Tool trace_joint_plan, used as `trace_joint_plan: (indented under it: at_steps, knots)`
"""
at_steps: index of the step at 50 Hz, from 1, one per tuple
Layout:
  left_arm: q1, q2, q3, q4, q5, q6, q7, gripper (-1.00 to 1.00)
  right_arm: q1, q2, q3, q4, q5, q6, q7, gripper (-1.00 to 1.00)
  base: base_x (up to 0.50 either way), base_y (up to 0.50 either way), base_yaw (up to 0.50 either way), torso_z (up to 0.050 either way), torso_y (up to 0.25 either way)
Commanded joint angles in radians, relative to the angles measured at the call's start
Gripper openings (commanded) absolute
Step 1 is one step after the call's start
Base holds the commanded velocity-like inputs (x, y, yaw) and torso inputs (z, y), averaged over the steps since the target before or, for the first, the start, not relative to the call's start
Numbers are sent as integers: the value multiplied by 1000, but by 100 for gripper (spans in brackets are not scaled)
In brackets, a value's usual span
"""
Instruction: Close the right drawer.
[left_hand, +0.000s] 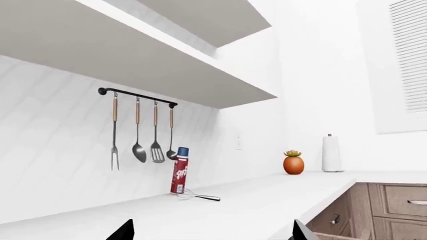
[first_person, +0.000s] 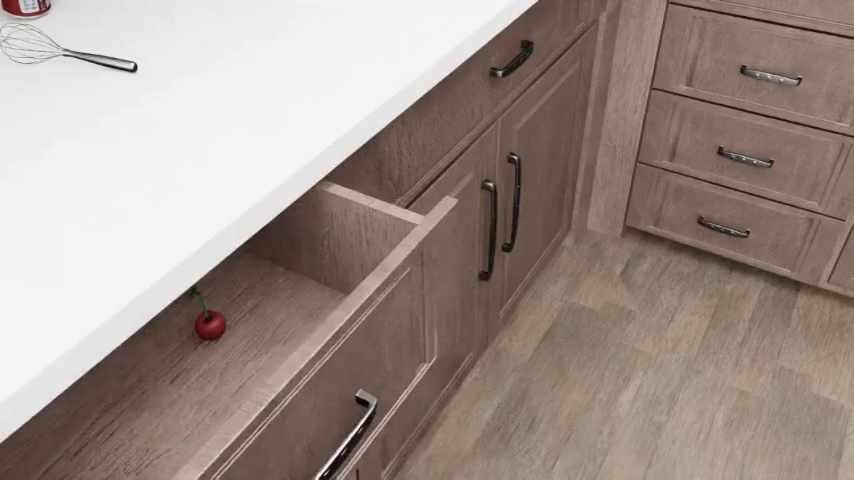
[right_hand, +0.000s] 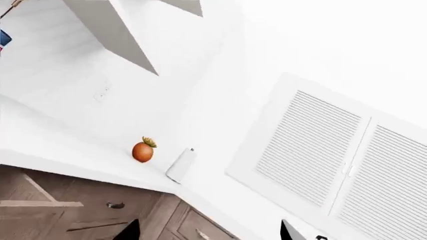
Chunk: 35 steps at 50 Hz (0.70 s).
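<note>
The right drawer stands pulled far out from under the white countertop at the lower left of the head view. Its dark curved bar handle shows on the recessed front. A small red cherry lies on the drawer's floor. Neither arm appears in the head view. My left gripper is open, only its two dark fingertips showing above the countertop. My right gripper is open too, with its fingertips wide apart and nothing between them.
A whisk and a red can sit on the counter's far side. Two cabinet doors with vertical handles stand beyond the drawer, three stacked small drawers to the right. An orange pot and a paper-towel roll occupy the corner.
</note>
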<state>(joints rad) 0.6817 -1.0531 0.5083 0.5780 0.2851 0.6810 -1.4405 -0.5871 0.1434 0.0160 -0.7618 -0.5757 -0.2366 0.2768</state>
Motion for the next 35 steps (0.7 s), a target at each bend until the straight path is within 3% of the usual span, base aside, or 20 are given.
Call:
trace_joint_plan:
  at_steps: [1, 9, 10, 14, 15, 16, 20, 24, 29, 35]
  knots:
    - [-17, 4, 1, 6, -17, -11, 15, 100, -158, 27, 114, 45, 38, -116, 103, 100, 0, 0, 0, 0, 0]
    - [-15, 6, 16, 111, 75, -92, 98, 100, -165, 26, 111, 13, 38, -113, 93, 100, 0, 0, 0, 0, 0]
    - [-54, 40, 71, 135, 104, -146, 218, 100, -170, 27, 114, 3, 40, -111, 90, 100, 0, 0, 0, 0, 0]
    - [-165, 136, 207, 146, 135, -254, 505, 100, -180, 28, 121, -10, 46, -113, 87, 100, 0, 0, 0, 0, 0]
    - [-167, 138, 208, 146, 135, -256, 507, 100, -180, 27, 122, -10, 46, -114, 86, 100, 0, 0, 0, 0, 0]
    - [-226, 181, 270, 120, 102, -280, 626, 100, -179, 28, 125, -7, 48, -114, 87, 100, 0, 0, 0, 0, 0]
    - [-341, 267, 318, 130, 24, -398, 799, 100, -170, 34, 132, 13, 59, -115, 89, 100, 0, 0, 0, 0, 0]
    - [-418, 334, 334, 143, -42, -516, 896, 100, -158, 37, 132, 35, 72, -118, 90, 100, 0, 0, 0, 0, 0]
    - [-508, 467, 396, 32, 37, -671, 991, 100, -152, 44, 132, 63, 83, -125, 99, 100, 0, 0, 0, 0, 0]
    - [-582, 543, 444, -223, 6, -592, 1010, 100, -172, 41, 137, 82, 81, -138, 114, 100, 0, 0, 0, 0, 0]
